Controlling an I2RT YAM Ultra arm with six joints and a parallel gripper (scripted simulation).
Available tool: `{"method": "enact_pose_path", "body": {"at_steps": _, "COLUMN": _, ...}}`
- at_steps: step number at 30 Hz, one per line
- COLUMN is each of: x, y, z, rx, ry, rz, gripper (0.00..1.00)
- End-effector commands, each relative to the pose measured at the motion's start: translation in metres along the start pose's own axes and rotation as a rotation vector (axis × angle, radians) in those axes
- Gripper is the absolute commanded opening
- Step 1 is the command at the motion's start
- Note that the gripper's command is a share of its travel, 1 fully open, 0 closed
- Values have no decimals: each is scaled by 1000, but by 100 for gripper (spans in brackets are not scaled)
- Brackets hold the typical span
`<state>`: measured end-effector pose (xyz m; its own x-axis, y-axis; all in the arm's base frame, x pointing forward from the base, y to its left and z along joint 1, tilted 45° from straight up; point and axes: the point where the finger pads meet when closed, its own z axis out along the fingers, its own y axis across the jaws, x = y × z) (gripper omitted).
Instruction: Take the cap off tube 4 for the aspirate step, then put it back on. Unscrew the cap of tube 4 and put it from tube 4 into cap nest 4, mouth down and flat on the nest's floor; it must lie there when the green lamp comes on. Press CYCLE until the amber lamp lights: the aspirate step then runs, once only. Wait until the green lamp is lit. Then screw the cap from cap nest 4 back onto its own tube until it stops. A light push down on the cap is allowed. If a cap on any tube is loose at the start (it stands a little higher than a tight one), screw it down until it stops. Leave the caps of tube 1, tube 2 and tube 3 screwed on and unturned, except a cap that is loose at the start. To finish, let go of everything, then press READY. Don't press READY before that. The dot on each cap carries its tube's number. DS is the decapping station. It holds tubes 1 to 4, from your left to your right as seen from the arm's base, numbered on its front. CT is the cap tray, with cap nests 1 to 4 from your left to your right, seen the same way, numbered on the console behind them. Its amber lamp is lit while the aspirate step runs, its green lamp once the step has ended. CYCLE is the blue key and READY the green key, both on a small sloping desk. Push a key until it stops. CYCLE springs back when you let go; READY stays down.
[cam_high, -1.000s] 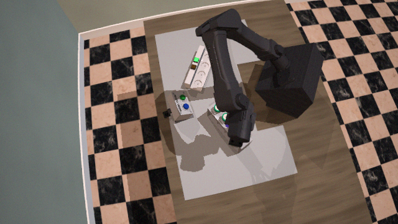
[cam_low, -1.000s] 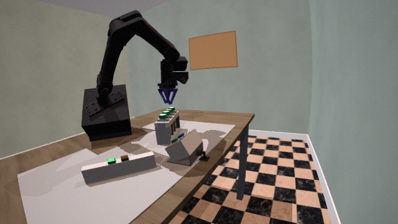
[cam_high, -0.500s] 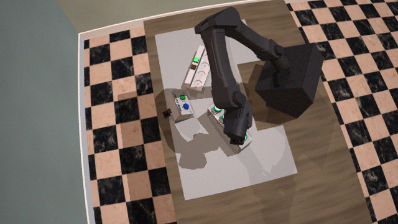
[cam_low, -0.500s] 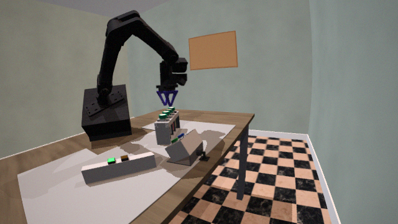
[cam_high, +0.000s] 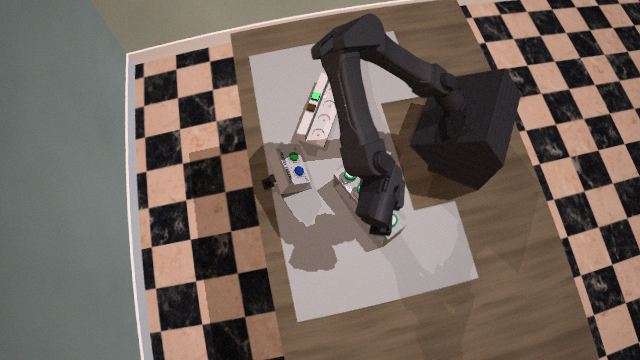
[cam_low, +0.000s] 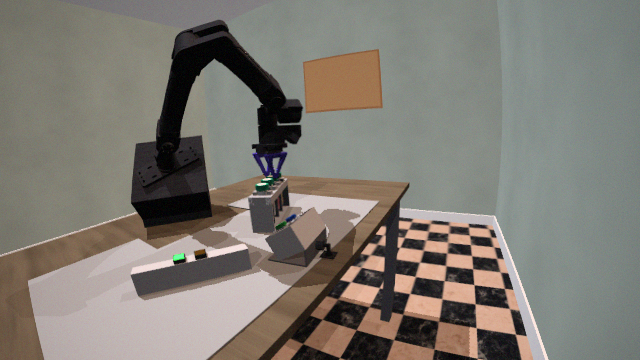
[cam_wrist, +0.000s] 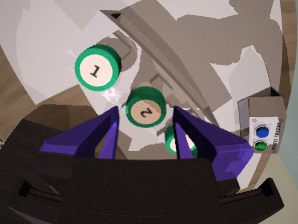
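My gripper (cam_low: 271, 176) (cam_wrist: 146, 112) is open, its purple fingertips on either side of cap 2 (cam_wrist: 145, 108) with gaps, touching nothing that I can make out. Cap 1 (cam_wrist: 96, 70) (cam_high: 394, 220) and cap 3 (cam_wrist: 174, 143) sit on the decapping station (cam_low: 261, 215); a finger partly covers cap 3 in the wrist view. Cap 4 (cam_high: 350, 175) (cam_low: 262, 187) sits on tube 4, outside the wrist view. On the cap tray, the green lamp (cam_high: 315, 95) (cam_low: 179, 258) is lit and the amber lamp (cam_high: 311, 107) (cam_low: 200, 254) is dark. The arm hides cap nest 4.
The sloping desk (cam_high: 295, 189) (cam_low: 300, 235) carries the blue CYCLE key (cam_high: 299, 171) (cam_wrist: 261, 132) and green READY key (cam_high: 294, 157) (cam_wrist: 260, 145). It stands between the station and the table's far edge. The tray's console (cam_low: 190, 275) stands to one side of it.
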<state>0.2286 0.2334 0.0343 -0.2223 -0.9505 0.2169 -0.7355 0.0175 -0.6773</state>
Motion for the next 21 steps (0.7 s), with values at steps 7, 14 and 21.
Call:
{"method": "enact_pose_path", "body": {"at_steps": 7, "x": -6, "y": 0, "z": -2, "rx": 6, "ry": -24, "rz": 3, "gripper": 49}}
{"method": "enact_pose_path", "body": {"at_steps": 14, "x": -6, "y": 0, "z": 1, "rx": 6, "ry": -24, "rz": 3, "gripper": 49}}
{"method": "enact_pose_path", "body": {"at_steps": 21, "x": -6, "y": -1, "z": 5, "rx": 6, "ry": -24, "rz": 3, "gripper": 49}}
